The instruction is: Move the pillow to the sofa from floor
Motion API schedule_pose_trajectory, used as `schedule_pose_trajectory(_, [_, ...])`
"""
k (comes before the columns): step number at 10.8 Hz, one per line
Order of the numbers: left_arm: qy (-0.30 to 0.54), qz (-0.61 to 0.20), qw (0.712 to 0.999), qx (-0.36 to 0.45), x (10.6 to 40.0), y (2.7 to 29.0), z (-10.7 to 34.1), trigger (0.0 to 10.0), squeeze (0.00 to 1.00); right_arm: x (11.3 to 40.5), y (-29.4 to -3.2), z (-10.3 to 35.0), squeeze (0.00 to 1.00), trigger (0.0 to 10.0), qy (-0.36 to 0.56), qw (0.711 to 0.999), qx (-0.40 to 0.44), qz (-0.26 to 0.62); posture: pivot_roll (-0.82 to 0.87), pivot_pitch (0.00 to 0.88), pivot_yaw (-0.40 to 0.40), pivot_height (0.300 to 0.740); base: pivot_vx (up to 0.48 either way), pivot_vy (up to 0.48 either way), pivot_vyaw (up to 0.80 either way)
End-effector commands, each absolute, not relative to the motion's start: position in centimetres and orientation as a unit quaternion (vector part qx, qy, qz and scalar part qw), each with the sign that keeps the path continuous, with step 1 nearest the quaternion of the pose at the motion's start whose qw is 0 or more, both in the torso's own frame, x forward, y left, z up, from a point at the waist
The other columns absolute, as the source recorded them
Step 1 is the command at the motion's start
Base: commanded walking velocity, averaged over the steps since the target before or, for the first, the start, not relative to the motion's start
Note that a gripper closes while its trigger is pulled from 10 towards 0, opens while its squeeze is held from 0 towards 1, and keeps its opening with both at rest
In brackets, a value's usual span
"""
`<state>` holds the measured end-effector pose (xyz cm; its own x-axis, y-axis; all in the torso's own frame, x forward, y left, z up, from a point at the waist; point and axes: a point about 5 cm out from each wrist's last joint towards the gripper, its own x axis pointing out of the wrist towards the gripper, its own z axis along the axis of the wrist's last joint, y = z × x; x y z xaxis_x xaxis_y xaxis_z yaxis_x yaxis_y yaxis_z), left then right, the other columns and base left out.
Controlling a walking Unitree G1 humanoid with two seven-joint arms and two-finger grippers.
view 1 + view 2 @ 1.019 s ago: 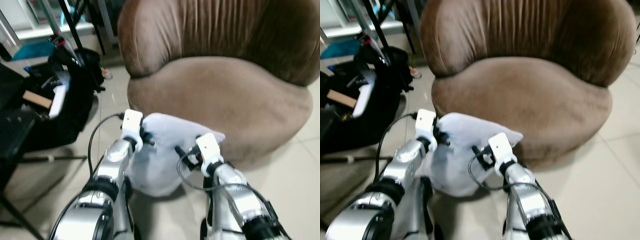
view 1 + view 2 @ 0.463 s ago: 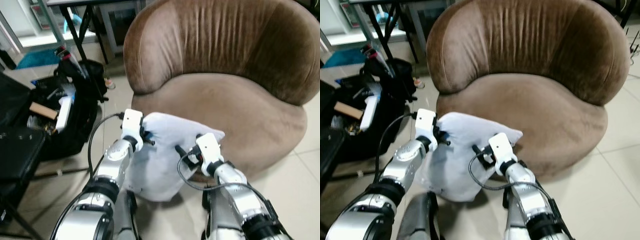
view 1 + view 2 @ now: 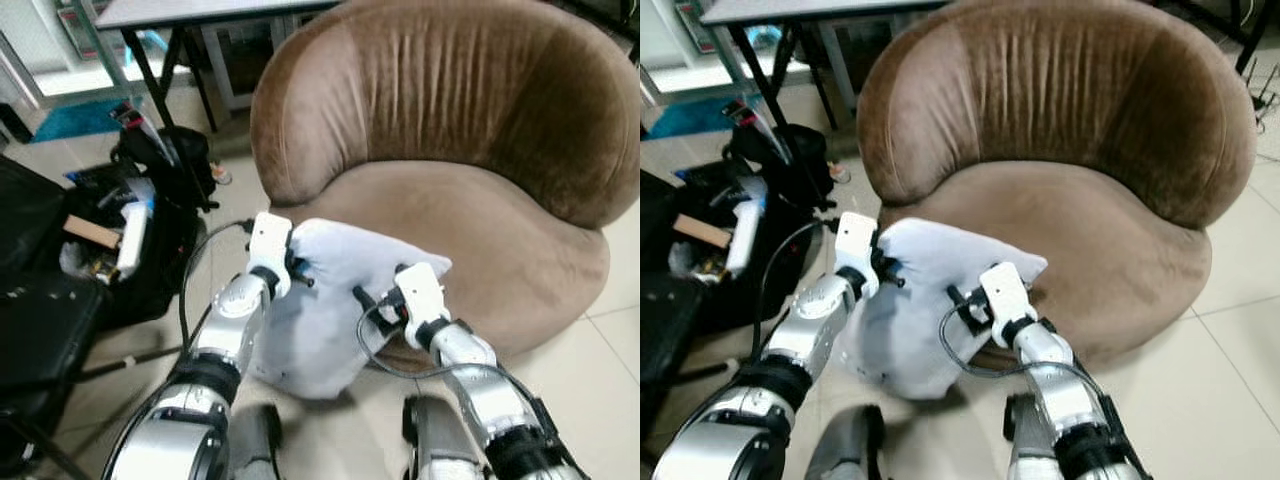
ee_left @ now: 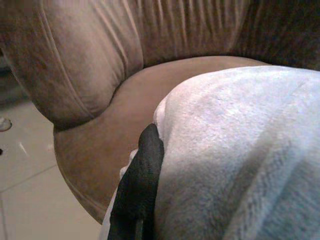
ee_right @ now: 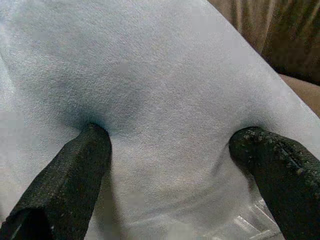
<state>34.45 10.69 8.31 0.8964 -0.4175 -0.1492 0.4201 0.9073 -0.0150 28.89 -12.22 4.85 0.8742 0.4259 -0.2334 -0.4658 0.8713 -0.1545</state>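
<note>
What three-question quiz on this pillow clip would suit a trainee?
1. True or false: the soft pale grey-white pillow lies flat on the seat of the round brown velvet sofa.
2. Which grippers press on the pillow? A) left only B) right only C) both
3. Fill in: left of the sofa, on the tiled floor, lies an open black ____ with items inside.

Key
1. False: it is held in front of the seat's front edge, between the left gripper and the right gripper.
2. C: the right fingers are spread and dent the fabric; one left finger lies along its side.
3. bag
</note>
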Motion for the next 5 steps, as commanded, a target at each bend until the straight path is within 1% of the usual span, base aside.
schedule_pose_trajectory(1, [0.027, -0.217, 0.976, 0.016, 35.21, 10.46, 10.44, 10.0, 0.0, 29.19, -12.04, 5.17, 0.0, 10.0, 0.088, 0.963, -0.102, 0.232, -0.16, 0.0, 0.112, 0.701, 0.0, 0.0, 0.0])
schedule_pose_trajectory(3, [0.029, -0.218, 0.975, 0.017, 35.13, 10.4, 10.33, 10.0, 0.0, 29.21, -12.0, 5.14, 0.0, 10.0, 0.089, 0.964, -0.101, 0.231, -0.16, 0.0, 0.112, 0.721, 0.0, 0.0, 0.0])
schedule_pose_trajectory(4, [0.031, -0.218, 0.975, 0.018, 35.1, 10.44, 10.24, 10.0, 0.0, 29.21, -11.96, 5.06, 0.0, 10.0, 0.09, 0.964, -0.099, 0.23, -0.16, 0.0, 0.112, 0.74, 0.0, 0.0, 0.0])
schedule_pose_trajectory(5, [0.032, -0.216, 0.976, 0.018, 35.08, 10.5, 10.18, 10.0, 0.0, 29.21, -11.9, 5.01, 0.0, 10.0, 0.09, 0.964, -0.099, 0.23, -0.16, 0.0, 0.113, 0.74, 0.0, 0.0, 0.0])
